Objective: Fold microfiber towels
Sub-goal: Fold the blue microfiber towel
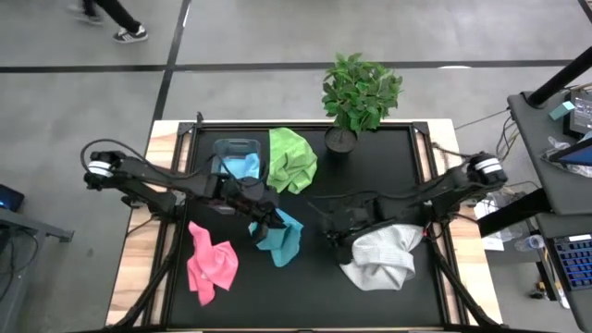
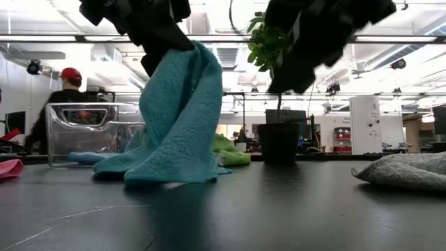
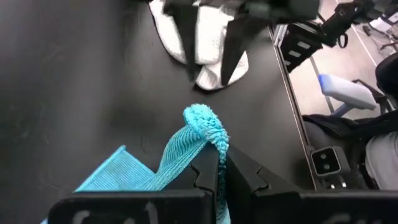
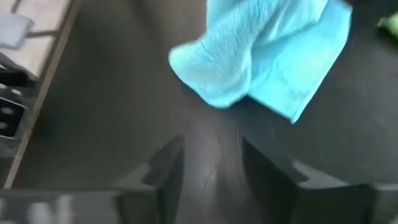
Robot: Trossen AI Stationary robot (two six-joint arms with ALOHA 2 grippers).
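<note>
High view. Blue towel (image 1: 280, 239), mid-table, pinched at its top edge by the left gripper (image 1: 266, 219); lower part trails on the black table (image 1: 370, 296). Right gripper (image 1: 335, 225) just beside it, holding nothing, close to the white towel (image 1: 381, 258). Pink towel (image 1: 211, 263) crumpled to the left; green towel (image 1: 292, 159) and a second light blue towel (image 1: 242, 166), in the clear bin (image 1: 236, 148), lie at the back near the plant (image 1: 356, 92).

Low view. Blue towel (image 2: 178, 118) hangs in a loose cone from the left gripper, hem resting on the table. It is bunched, not flat.

Left wrist view. Fingers (image 3: 208, 177) closed tight on a folded ridge of the blue towel (image 3: 199, 134); grip looks secure but narrow.

Right wrist view. Fingers (image 4: 165, 168) spread apart over bare table, empty; a free corner of the blue towel (image 4: 208, 84) lies ahead.

Handling note, as judgement. The right gripper likely needs to take a second corner along the same edge, low and square, before any fold. Both arms should then draw the edge taut and lay the towel flat; lifting further on one pinch would only deepen the bunching.
</note>
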